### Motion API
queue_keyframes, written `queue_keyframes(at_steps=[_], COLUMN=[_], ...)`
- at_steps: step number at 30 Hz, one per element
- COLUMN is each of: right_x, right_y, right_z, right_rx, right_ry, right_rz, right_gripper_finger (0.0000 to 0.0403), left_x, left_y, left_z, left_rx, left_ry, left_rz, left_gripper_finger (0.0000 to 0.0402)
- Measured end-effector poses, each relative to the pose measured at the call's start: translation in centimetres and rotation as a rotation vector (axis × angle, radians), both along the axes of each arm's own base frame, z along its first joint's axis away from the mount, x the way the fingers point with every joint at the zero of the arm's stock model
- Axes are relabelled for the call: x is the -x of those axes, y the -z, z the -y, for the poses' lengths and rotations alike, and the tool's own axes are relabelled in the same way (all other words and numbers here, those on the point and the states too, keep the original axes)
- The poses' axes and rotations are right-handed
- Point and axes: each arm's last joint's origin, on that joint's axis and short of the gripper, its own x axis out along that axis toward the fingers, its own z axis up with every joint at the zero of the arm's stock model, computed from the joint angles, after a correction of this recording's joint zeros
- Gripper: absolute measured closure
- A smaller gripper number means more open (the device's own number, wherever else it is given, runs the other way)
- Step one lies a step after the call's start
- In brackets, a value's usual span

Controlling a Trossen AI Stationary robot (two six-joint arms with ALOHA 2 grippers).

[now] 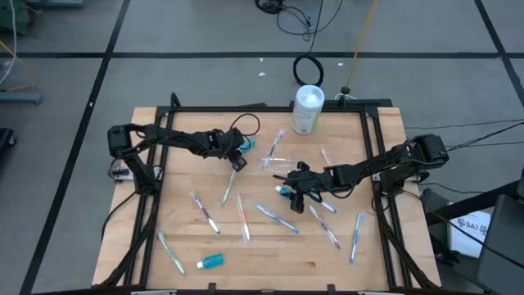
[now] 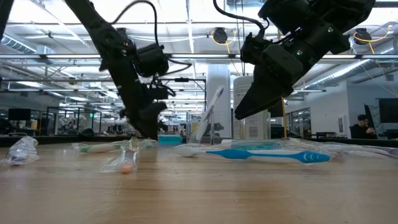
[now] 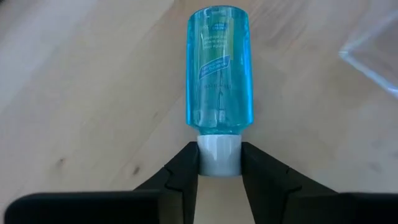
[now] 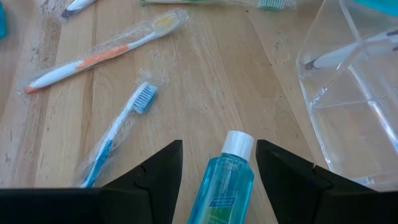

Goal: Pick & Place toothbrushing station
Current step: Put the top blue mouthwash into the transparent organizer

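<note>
My left gripper (image 1: 241, 152) is low over the table's far left part, shut on a small blue mouthwash bottle (image 3: 219, 68). My right gripper (image 1: 289, 188) is open near the table's middle. Its fingers stand on either side of a second blue bottle (image 4: 224, 184) that lies flat on the wood, and they do not touch it. A third blue bottle (image 1: 211, 261) lies near the front edge. Several wrapped pastel toothbrushes (image 1: 277, 218) lie scattered flat on the table. A clear plastic holder (image 4: 348, 106) with one toothbrush in it stands beside my right gripper. My left gripper pinches the bottle's white cap (image 3: 219, 149) between its two fingers, one on each side. The fingers come slanting down from the table's left, in line with the bottle. The blue body points away beyond the fingertips, low over the wood; I cannot tell whether it rests there.
A white cylindrical canister (image 1: 308, 108) stands at the far edge. A black frame (image 1: 372, 147) runs round the table. Crinkly clear wrapping (image 2: 22, 150) lies on the wood. Bare wood shows at the near right corner.
</note>
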Motion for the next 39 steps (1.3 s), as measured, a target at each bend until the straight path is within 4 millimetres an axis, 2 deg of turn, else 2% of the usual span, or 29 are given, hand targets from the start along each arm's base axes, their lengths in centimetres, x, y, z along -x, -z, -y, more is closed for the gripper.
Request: queue_keyframes(at_steps=[5, 10, 16, 21, 24, 28, 32, 37, 39], right_x=[-0.2, -0.7, -1.3, -1.3, -1.7, -3.5, -5.7, -7.8, -8.3], right_y=[-0.3, -1.5, -3.8, -4.8, -5.3, -5.7, -4.9, -5.1, -5.2], right_z=[-0.5, -2.3, -4.1, -4.9, -5.5, -6.5, -7.4, -7.5, -7.1], right_rx=[0.172, 0.328, 0.510, 0.671, 0.722, 0.727, 0.798, 0.901, 0.923], right_ry=[-0.159, -0.316, -0.420, -0.485, -0.517, -0.536, -0.582, -0.390, -0.375], right_rz=[0.027, 0.172, 0.437, 0.536, 0.543, 0.545, 0.407, 0.312, 0.310], right_gripper_finger=[0.0206, 0.0206, 0.0206, 0.0206, 0.0206, 0.0206, 0.0206, 0.0206, 0.0206], left_x=[0.9, 1.9, 2.6, 2.5, 2.2, 1.7, 1.5, 1.7, 1.8], left_y=[-2.2, -5.0, -7.8, -8.9, -9.1, -9.4, -9.7, -9.5, -9.4], left_z=[1.3, 3.3, 6.9, 10.3, 12.0, 13.3, 13.9, 14.3, 14.3], left_rx=[0.009, 0.089, 0.181, 0.251, 0.297, 0.354, 0.381, 0.393, 0.402], left_ry=[0.019, 0.052, 0.098, 0.154, 0.167, 0.156, 0.153, 0.151, 0.138], left_rz=[0.008, 0.084, 0.200, 0.278, 0.322, 0.394, 0.431, 0.404, 0.396], left_gripper_finger=[0.0294, 0.0293, 0.0293, 0.0293, 0.0293, 0.0293, 0.0293, 0.0293, 0.0293])
